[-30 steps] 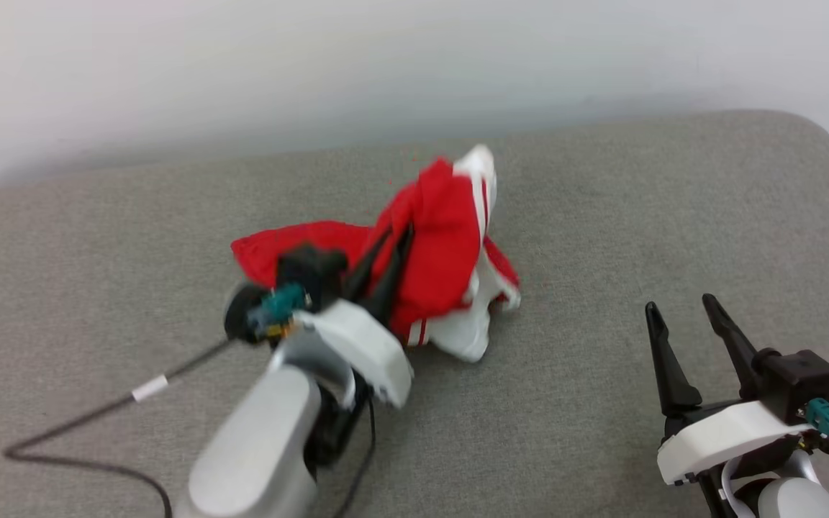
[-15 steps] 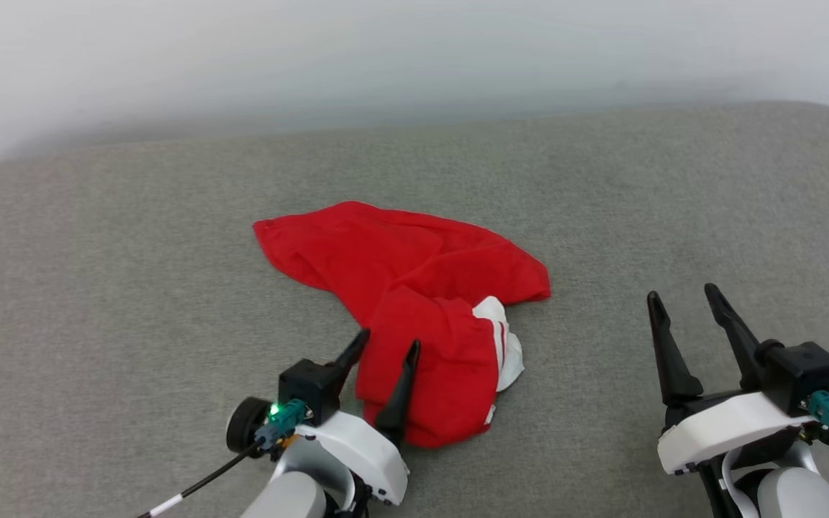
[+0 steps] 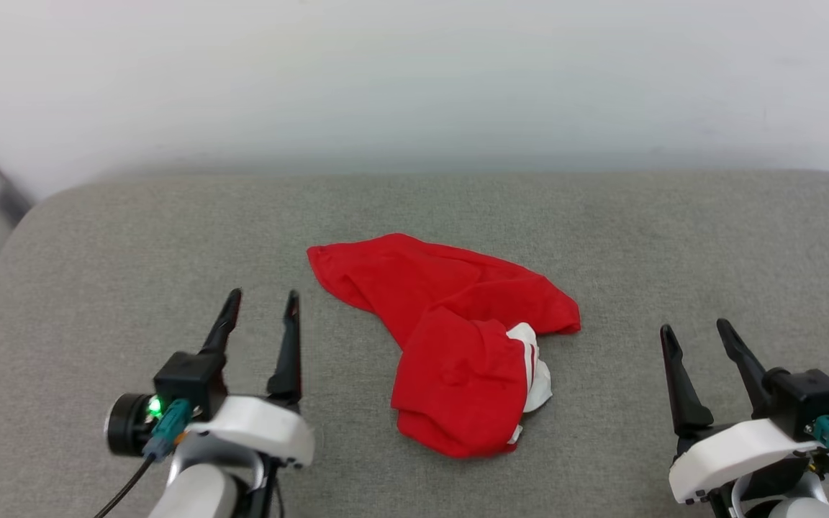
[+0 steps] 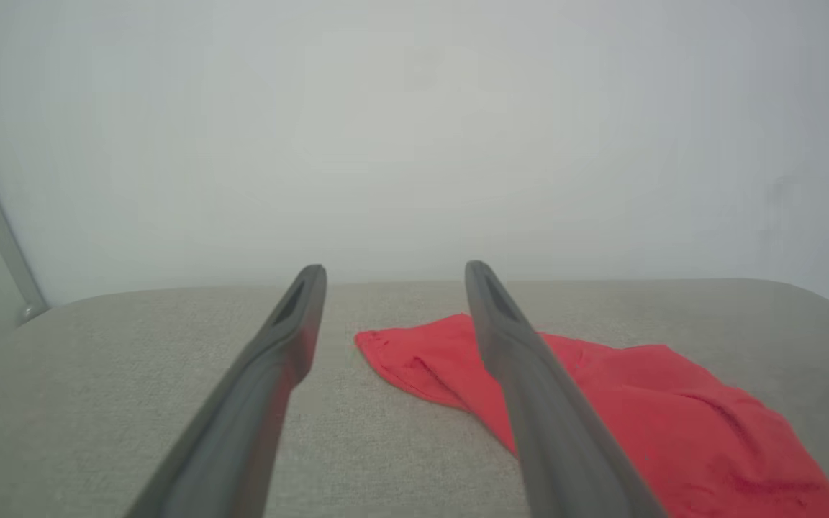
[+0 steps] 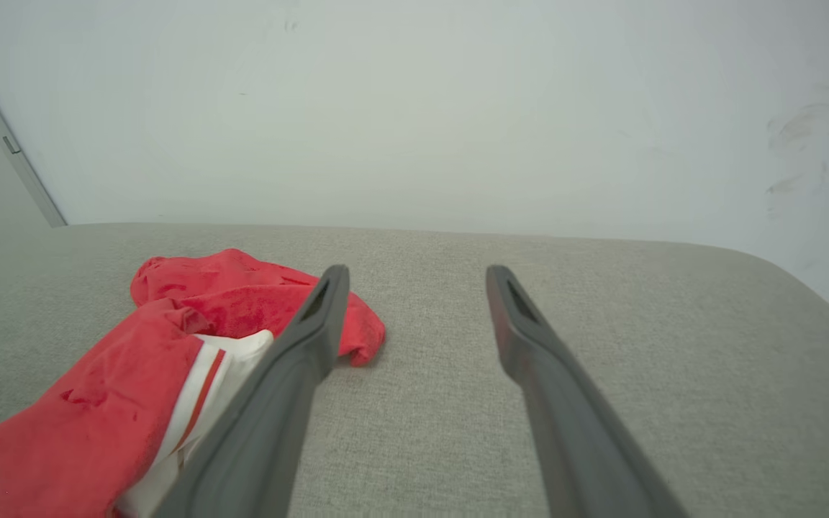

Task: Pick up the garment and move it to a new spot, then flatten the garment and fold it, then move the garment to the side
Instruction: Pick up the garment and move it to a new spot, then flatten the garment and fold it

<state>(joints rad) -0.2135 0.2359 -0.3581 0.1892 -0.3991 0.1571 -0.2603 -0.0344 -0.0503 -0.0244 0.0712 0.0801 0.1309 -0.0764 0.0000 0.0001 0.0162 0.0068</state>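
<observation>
Now the garment [image 3: 450, 338] lies crumpled on the grey cushion [image 3: 98, 273] between the left claw [image 3: 263, 295] and right claw [image 3: 694, 327], both gaping empty, so the smart play looks like pinching two well-separated edges and drawing outward.

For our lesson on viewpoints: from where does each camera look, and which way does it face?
Head view: on the head, looking forward and down at the garment on the grey cushion; left jaws lower left, right jaws lower right, both open.
Left wrist view: on the left wrist, looking along its open jaws toward the wall; garment at right.
Right wrist view: likewise on the right wrist; garment at left.
Shared: garment and cushion in all.
</observation>
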